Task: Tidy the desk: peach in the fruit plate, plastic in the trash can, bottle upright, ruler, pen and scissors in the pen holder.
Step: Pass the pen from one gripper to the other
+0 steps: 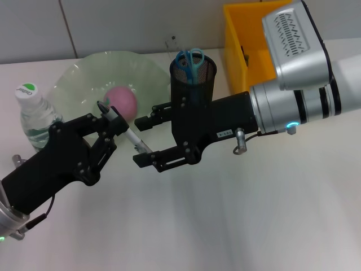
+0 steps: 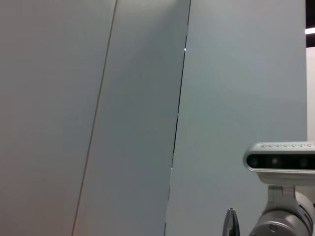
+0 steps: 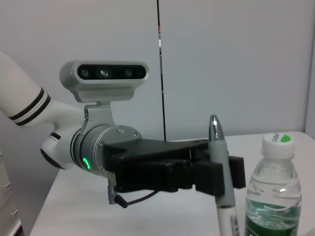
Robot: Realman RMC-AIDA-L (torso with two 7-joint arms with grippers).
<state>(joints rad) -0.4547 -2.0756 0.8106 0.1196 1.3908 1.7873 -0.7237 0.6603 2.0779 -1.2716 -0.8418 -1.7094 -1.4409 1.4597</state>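
Note:
My left gripper (image 1: 113,127) is shut on the white pen (image 1: 132,138), held above the table in front of the fruit plate (image 1: 73,79). In the right wrist view the pen (image 3: 221,201) stands upright in that gripper (image 3: 216,173). My right gripper (image 1: 144,141) is open, with the pen's free end between its fingers. The pink peach (image 1: 122,101) lies in the plate. The bottle (image 1: 34,116) stands upright at far left. Blue scissors (image 1: 189,59) sit in the black mesh pen holder (image 1: 194,79). A thin grey strip (image 1: 171,48) stands behind the holder; I cannot tell whether it is the ruler. No plastic shows.
The yellow trash can (image 1: 240,45) stands at the back right, behind my right arm. The bottle (image 3: 273,187) is close beside the left gripper. The left wrist view shows only wall panels, the pen tip (image 2: 230,222) and my right arm's wrist camera (image 2: 280,162).

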